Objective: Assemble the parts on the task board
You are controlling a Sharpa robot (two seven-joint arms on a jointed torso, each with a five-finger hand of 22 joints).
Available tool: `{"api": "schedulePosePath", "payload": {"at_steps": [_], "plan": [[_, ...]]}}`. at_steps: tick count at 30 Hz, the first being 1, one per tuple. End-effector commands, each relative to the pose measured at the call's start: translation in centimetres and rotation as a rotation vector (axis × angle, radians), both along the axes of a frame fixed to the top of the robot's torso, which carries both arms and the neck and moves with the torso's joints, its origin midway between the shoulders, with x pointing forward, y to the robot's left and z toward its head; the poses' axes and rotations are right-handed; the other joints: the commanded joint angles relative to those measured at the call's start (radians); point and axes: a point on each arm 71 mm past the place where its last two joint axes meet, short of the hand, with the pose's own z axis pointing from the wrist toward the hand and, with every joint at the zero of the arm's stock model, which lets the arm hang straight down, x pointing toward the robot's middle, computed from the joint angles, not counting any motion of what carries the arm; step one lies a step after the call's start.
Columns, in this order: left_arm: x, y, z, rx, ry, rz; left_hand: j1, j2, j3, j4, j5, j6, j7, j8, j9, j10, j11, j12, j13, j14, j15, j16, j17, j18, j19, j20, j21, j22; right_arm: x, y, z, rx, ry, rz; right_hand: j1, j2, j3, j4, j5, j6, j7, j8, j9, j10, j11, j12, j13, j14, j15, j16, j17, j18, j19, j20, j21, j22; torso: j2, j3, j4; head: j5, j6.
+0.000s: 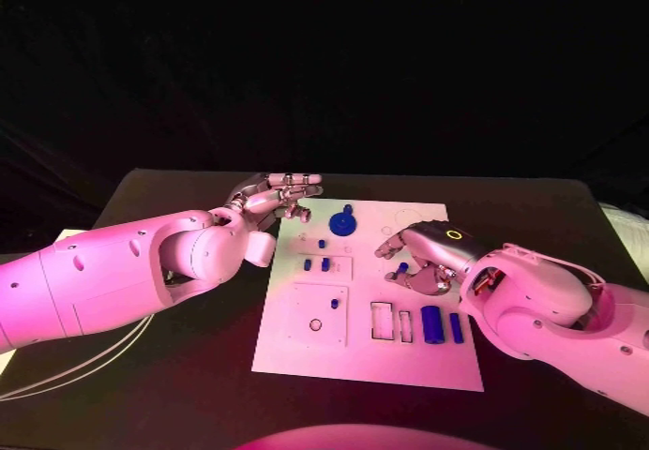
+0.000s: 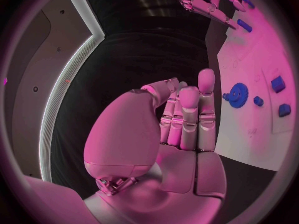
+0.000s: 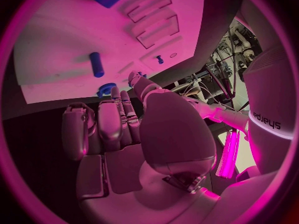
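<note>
Both hands hold nothing: left hand (image 1: 278, 199) beside the task board (image 1: 365, 361) (fingers straight), right hand (image 1: 413, 261) over it

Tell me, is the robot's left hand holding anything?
No, it's empty. The left hand has straight fingers with nothing between them, beside the task board.

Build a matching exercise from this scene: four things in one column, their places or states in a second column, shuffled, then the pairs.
1. blue gear
2. left hand
3. right hand
4. large blue cylinder

a. empty, at the task board's far left corner
b. lying near the board's right edge
c. on the board's far part
d. empty, over the board's right side

Pairs: 1-c, 2-a, 3-d, 4-b
</note>
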Motion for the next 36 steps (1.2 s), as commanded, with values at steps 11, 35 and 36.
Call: {"api": "schedulePosePath", "payload": {"at_steps": [11, 35, 36], "plan": [[-0.1, -0.3, 0.0, -0.017, 0.0, -0.031, 0.001, 0.011, 0.0, -0.006, 0.004, -0.002, 0.004, -0.001, -0.001, -0.004, 0.0, 0.004, 0.0, -0.005, 0.0, -0.004, -0.001, 0.017, -0.004, 0.001, -0.003, -0.001, 1.2, -2.0, -0.4, -0.105, -0.004, -0.059, 0.013, 0.005, -0.026, 0.002, -0.004, 0.003, -0.015, -0.001, -0.002, 0.0, -0.005, 0.006, 0.002, 0.019, -0.01, 0.003, -0.003, 0.01, 0.005, -0.007, -0.003, 0.024, 0.001, -0.0006, 0.0012, -0.014, 0.01], [-0.1, -0.2, 0.0, -0.018, 0.0, -0.033, 0.001, 0.013, -0.001, -0.007, 0.004, -0.001, 0.004, 0.0, 0.0, -0.003, 0.0, 0.007, 0.0, -0.006, 0.0, -0.003, -0.001, 0.017, -0.005, 0.001, -0.005, -0.002, 1.4, -1.0, -1.8, -0.157, 0.057, -0.019, 0.054, 0.054, 0.026, 0.013, -0.005, 0.123, -0.01, 0.024, 0.014, 0.178, -0.039, 0.055, 0.004, 0.024, -0.028, 0.021, 0.013, 0.005, 0.02, -0.024, 0.011, 0.044, 0.001, 0.0005, -0.0005, -0.01, 0.002], [-0.1, -0.2, 0.0, -0.018, 0.0, -0.033, 0.001, 0.013, -0.001, -0.007, 0.004, -0.001, 0.004, 0.0, 0.0, -0.003, 0.0, 0.007, 0.0, -0.006, 0.0, -0.003, -0.001, 0.017, -0.005, 0.001, -0.005, -0.002, 1.4, -0.9, -1.8, -0.155, 0.053, -0.02, 0.057, 0.057, 0.031, 0.012, -0.009, 0.128, -0.01, 0.024, 0.015, 0.183, -0.041, 0.054, 0.004, 0.024, -0.029, 0.022, 0.014, 0.004, 0.021, -0.025, 0.012, 0.045, 0.002, 0.0007, -0.0006, -0.01, 0.002]]}}
